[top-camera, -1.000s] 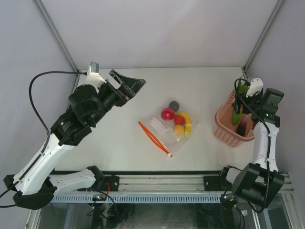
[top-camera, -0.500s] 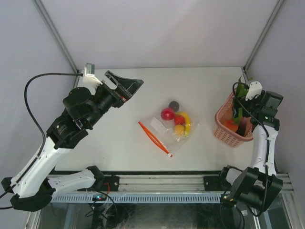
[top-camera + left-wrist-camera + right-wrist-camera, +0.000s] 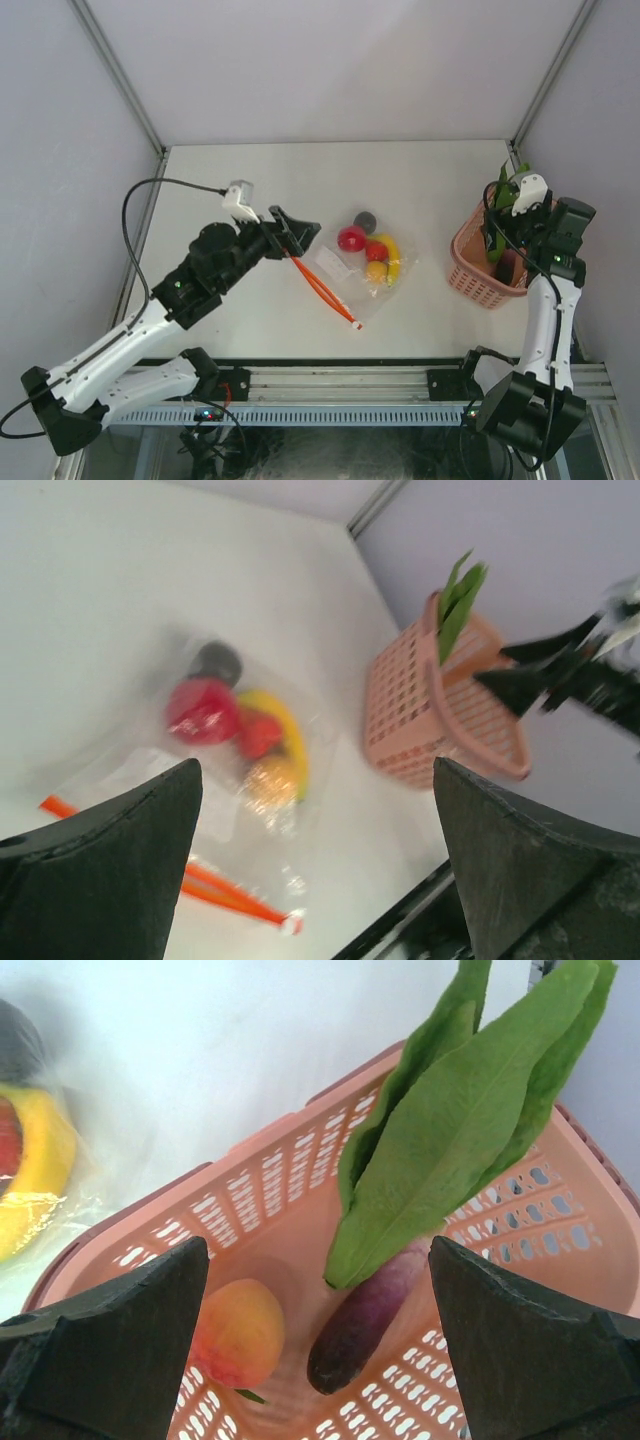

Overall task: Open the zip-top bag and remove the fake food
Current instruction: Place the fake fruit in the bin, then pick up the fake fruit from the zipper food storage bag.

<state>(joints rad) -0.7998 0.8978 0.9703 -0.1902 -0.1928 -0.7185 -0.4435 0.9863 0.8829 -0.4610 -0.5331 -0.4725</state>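
Well, step in hand: reaching for the zip-top bag [image 3: 345, 268], which is already unzipped; the fake food [image 3: 376, 250] lies inside it, mid-table.
Left gripper [image 3: 298, 238]: spread wide, empty, at the bag's 10 o'clock by the zipper strip [image 3: 322, 290].
Right gripper [image 3: 503, 222]: spread, empty, over the pink basket [image 3: 470, 272] at 3 o'clock.
Next move: probably the right gripper going back to the bag for more food.
Writing: white label [image 3: 333, 262], unreadable.

The fake food [image 3: 372, 248] lies in the zip-top bag [image 3: 340, 272], with the basket [image 3: 468, 276] to its right.
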